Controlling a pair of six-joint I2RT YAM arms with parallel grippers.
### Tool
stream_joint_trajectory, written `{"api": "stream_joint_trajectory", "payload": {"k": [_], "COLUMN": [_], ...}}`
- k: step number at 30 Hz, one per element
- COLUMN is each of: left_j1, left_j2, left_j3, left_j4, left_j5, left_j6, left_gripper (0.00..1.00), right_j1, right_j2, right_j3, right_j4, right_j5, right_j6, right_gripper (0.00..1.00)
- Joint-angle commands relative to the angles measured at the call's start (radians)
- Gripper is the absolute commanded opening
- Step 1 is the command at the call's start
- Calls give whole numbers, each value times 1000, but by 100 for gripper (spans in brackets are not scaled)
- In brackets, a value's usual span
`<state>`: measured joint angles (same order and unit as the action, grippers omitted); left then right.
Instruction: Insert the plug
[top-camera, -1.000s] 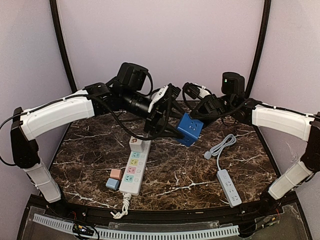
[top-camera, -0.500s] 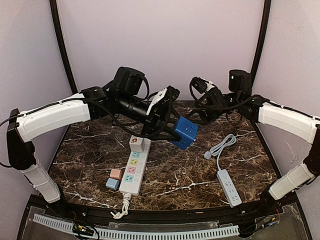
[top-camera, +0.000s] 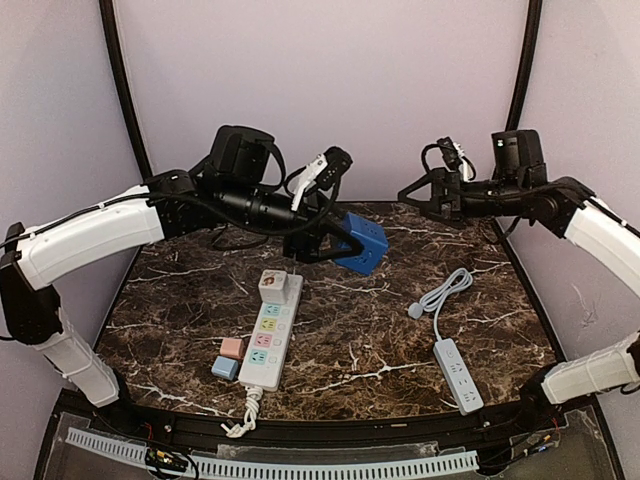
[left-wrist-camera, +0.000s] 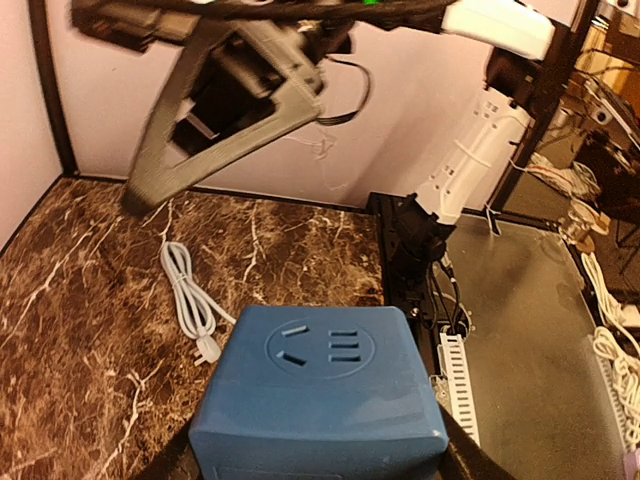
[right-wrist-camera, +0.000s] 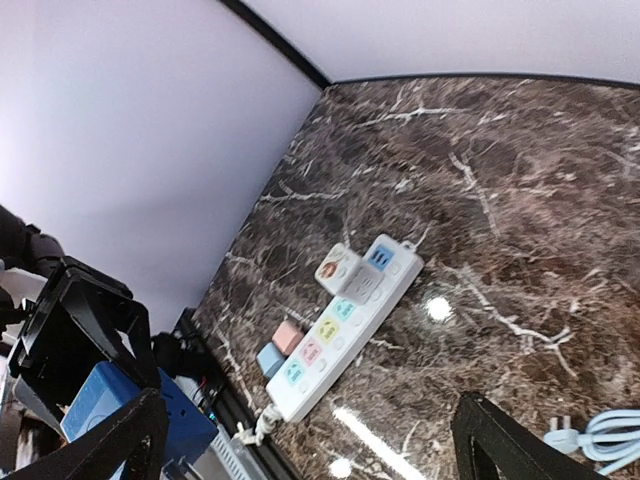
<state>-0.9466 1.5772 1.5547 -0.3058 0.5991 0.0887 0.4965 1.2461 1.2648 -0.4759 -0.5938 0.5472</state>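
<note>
The plug is a blue cube adapter (top-camera: 362, 243) with a socket face, and my left gripper (top-camera: 338, 246) is shut on it in the air above the far end of the white power strip (top-camera: 268, 328). In the left wrist view the cube (left-wrist-camera: 320, 395) fills the space between my dark fingers (left-wrist-camera: 185, 452). My right gripper (top-camera: 415, 192) hangs open and empty at the back right, well apart from the cube. Seen from the right wrist, the strip (right-wrist-camera: 345, 325) lies far below the open right gripper (right-wrist-camera: 310, 405), with the blue cube (right-wrist-camera: 110, 410) at the lower left.
A white cube adapter (top-camera: 275, 287) sits plugged into the strip's far end. A pink block (top-camera: 232, 347) and a light blue block (top-camera: 225, 367) lie left of the strip. A small grey power strip (top-camera: 457, 374) with coiled cable (top-camera: 447, 292) and loose plug (top-camera: 416, 310) lies at the right.
My right gripper opened, let go of the blue cube and drew back and to the right. The left gripper kept the cube and shifted slightly back.
</note>
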Motion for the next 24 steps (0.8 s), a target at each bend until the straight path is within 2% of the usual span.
{"api": "stream_joint_trajectory", "payload": {"k": [1,5,8,11,19,24], "left_j1": [-6,-6,-6,-6,-7,-1], "left_j2": [-71,-101,-115,-117,-63,-58], "left_j3": [-16,-36,-45,-31,108,111], "left_j4": [0,0,-13,-59,-397,-523], "left_j5": [-138,-252,-348,-429,-685,-741], "left_j6": [-165,-255,-321,-415,-567,-667], "left_gripper": [1,1,1,1,1,1], "right_j1": [-4,-6,-8,-9,-13,-12], "right_j2": [-131,-218,-264,-294,-366,-385], "right_j3": [-78,-156,-192,-208,-337,-346], "right_j4": [-44,-41,-5,13,9,-55], "right_j5": [265,323,248,178,131,180], "right_j6": [6,101,135,74,132,129], "right_gripper": [99,99,99,99,99,99]}}
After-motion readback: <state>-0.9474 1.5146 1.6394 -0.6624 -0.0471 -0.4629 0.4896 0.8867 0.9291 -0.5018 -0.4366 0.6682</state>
